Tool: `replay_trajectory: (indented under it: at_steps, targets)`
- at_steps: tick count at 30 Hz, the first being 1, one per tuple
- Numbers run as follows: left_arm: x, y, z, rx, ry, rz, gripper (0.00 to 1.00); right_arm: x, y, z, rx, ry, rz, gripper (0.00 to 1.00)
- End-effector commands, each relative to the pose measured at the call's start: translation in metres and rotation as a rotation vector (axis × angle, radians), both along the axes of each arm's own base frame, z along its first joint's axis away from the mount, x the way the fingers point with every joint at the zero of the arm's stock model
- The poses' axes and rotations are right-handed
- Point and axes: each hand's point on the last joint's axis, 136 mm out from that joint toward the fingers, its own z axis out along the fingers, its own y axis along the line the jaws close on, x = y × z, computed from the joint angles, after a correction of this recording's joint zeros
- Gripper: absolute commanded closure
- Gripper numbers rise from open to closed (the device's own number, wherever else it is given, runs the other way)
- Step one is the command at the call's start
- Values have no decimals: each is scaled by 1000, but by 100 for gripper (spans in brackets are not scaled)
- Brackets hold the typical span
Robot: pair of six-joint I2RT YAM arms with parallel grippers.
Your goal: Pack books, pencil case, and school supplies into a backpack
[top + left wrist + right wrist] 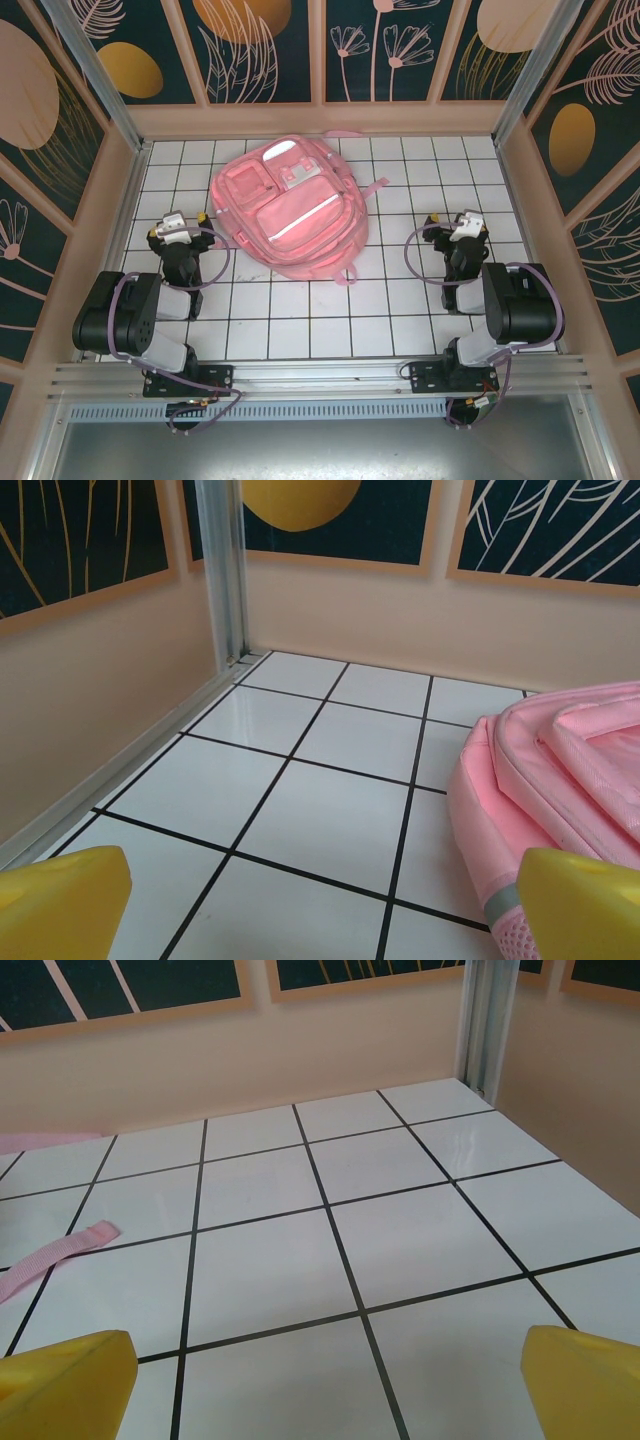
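Observation:
The pink backpack (pixel 290 205) lies flat on the white tiled table (pixel 400 300), its front pockets and pale stripes facing up. Left of it, my left gripper (pixel 180 222) stands open and holds nothing. In the left wrist view the backpack's side (pixel 560 780) sits just ahead of the right yellow fingertip (pixel 585 905), and bare tile lies under the left gripper (pixel 325 900). My right gripper (pixel 460 222) stands open to the right of the backpack, apart from it. Under the right gripper (pixel 325 1385) is bare tile, and a pink strap end (pixel 60 1250) lies to its left. The books, pencil case and school supplies are out of view.
Peach walls with dark leaf panels (pixel 260 50) close the table on three sides. A metal post (pixel 225 570) stands in the far left corner and another metal post (pixel 485 1020) in the far right. An aluminium rail (pixel 320 375) carries both arm bases along the near edge.

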Motion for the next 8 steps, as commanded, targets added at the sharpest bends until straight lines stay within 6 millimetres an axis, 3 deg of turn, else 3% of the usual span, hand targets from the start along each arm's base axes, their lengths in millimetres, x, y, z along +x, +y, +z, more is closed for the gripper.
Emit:
replay_trajectory:
  at_steps: [1, 8]
  targets:
    - [5, 4, 7, -12, -26, 20, 1, 5, 2, 9, 24, -35, 13, 1]
    - [3, 4, 8, -14, -30, 21, 1, 1, 9, 9, 7, -43, 59, 1]
